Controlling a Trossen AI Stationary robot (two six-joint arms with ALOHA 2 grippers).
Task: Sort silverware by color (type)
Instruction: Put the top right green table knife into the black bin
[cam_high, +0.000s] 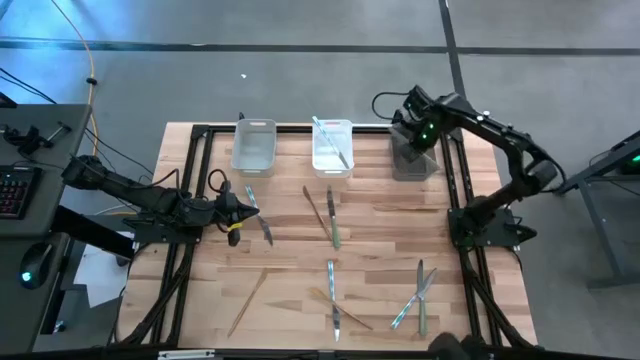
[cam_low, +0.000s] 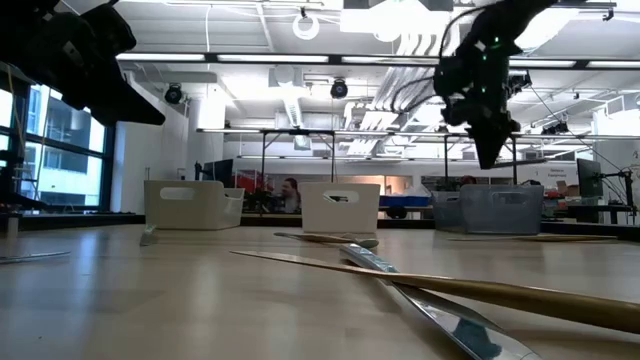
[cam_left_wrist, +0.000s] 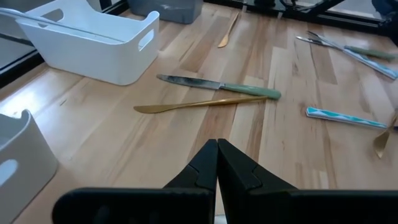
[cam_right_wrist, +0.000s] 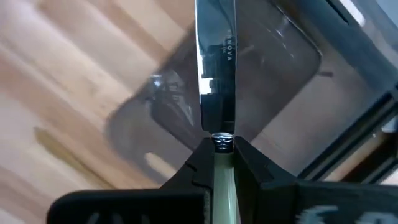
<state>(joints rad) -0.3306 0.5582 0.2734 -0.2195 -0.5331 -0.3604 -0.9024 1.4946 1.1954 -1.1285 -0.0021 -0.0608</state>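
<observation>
The right gripper is clamped on a knife with a pale green handle, its blade pointing sideways out of the fingers above the grey bin directly beneath it. In the overhead view that gripper hangs over the grey bin at the far right of the bin row, the knife's long axis is near level and the bin's open mouth lies right below it; I judge the coming move is simply a lowering or a letting-go, with little sideways correction needed.

The left gripper is pinched shut on nothing, hovering low over the table near its left edge. Just ahead of it lie a green-handled knife and a gold knife, nearly parallel and touching near their handle ends, their lengths running crosswise to the fingers. The left arm is plainly the nearer one to that pair.

Other pieces are scattered toward the near side of the table, and one teal piece already rests slantwise in the middle white bin. The left white bin looks empty.
</observation>
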